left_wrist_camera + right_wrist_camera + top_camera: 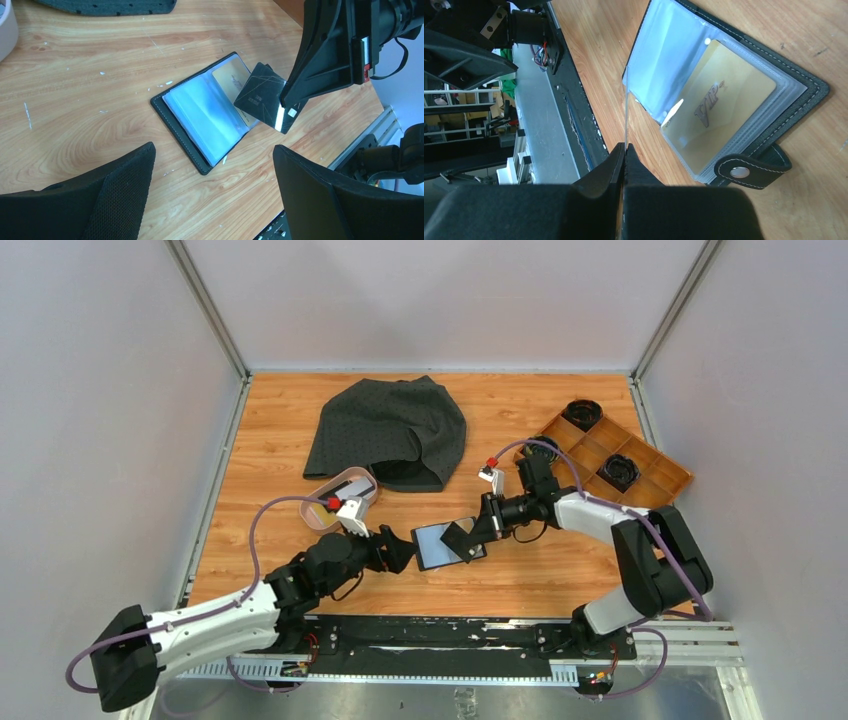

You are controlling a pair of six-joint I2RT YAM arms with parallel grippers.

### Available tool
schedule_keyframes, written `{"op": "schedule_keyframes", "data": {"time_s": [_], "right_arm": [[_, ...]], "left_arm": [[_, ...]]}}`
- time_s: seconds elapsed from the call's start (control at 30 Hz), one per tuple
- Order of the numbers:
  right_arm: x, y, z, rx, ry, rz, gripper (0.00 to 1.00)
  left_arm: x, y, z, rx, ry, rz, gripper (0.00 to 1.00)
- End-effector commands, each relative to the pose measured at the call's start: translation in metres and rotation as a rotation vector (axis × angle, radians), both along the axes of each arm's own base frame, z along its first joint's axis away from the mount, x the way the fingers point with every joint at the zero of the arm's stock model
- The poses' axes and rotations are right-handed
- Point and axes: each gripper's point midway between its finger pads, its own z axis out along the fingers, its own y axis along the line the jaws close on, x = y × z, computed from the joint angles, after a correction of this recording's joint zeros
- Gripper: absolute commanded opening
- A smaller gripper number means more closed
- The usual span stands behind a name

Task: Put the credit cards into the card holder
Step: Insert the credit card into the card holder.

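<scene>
"Where is the card holder (437, 548) sitting?"

"It's lying open at the worktop's (280, 440) 6 o'clock, with a gold card (719, 115) already pocketed. My right claw (625, 147) is pinching a dark credit card (261, 94) by one corner above it."

"Handling?"

"I'm judging it light, stiff and slick, so edge grips only. My left claw (402, 548) is hanging released at the holder's 9 o'clock."
</scene>
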Motion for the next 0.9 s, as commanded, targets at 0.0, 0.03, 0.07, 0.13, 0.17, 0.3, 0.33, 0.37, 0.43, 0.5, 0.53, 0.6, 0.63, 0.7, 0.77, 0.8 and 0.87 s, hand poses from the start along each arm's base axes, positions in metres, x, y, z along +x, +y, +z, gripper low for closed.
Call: {"op": "schedule_keyframes", "data": {"time_s": [0.0,0.03,0.07,0.13,0.17,0.3,0.33,0.37,0.43,0.5,0.53,0.6,0.63,0.7,0.77,0.8,0.87], "right_arm": [[0.003,-0.002,-0.011,-0.042,0.027,-0.035,0.0],[0.005,-0.003,-0.014,-0.059,0.031,-0.049,0.0],[0.008,-0.004,-0.016,-0.076,0.035,-0.063,0.0],[0.012,-0.007,-0.023,-0.114,0.043,-0.09,0.0],[0.013,-0.007,-0.025,-0.128,0.047,-0.097,0.0],[0.015,-0.01,-0.034,-0.168,0.065,-0.118,0.0],[0.015,-0.01,-0.035,-0.177,0.069,-0.121,0.0],[0.016,-0.01,-0.037,-0.182,0.074,-0.121,0.0],[0.017,-0.01,-0.039,-0.19,0.084,-0.125,0.0],[0.017,-0.01,-0.041,-0.197,0.095,-0.127,0.0],[0.017,-0.01,-0.041,-0.197,0.098,-0.128,0.0],[0.017,-0.009,-0.042,-0.197,0.105,-0.128,0.0],[0.017,-0.009,-0.042,-0.198,0.107,-0.13,0.0],[0.018,-0.009,-0.042,-0.2,0.111,-0.135,0.0],[0.018,-0.009,-0.042,-0.201,0.121,-0.138,0.0],[0.018,-0.008,-0.043,-0.203,0.125,-0.14,0.0],[0.019,-0.008,-0.045,-0.205,0.142,-0.142,0.0]], "left_arm": [[0.008,-0.001,0.002,-0.021,-0.017,0.033,0.89],[0.009,-0.003,0.002,-0.025,-0.017,0.03,0.88],[0.009,-0.004,0.002,-0.026,-0.014,0.028,0.88],[0.011,-0.007,0.0,-0.026,-0.011,0.025,0.85],[0.011,-0.009,-0.001,-0.025,-0.009,0.023,0.85],[0.015,-0.019,-0.002,-0.032,-0.017,0.007,0.82],[0.016,-0.022,-0.002,-0.036,-0.021,-0.001,0.8],[0.017,-0.026,0.0,-0.047,-0.031,-0.008,0.77],[0.02,-0.032,-0.003,-0.048,-0.033,-0.015,0.68],[0.023,-0.038,-0.008,-0.042,-0.031,-0.026,0.57],[0.024,-0.04,-0.012,-0.035,-0.026,-0.03,0.53],[0.027,-0.044,-0.023,-0.01,-0.009,-0.032,0.47],[0.029,-0.045,-0.029,0.007,0.002,-0.03,0.45],[0.031,-0.046,-0.045,0.05,0.03,-0.025,0.42],[0.032,-0.046,-0.058,0.083,0.056,-0.02,0.4],[0.033,-0.045,-0.063,0.093,0.068,-0.017,0.39],[0.031,-0.044,-0.072,0.107,0.092,-0.016,0.38]]}}
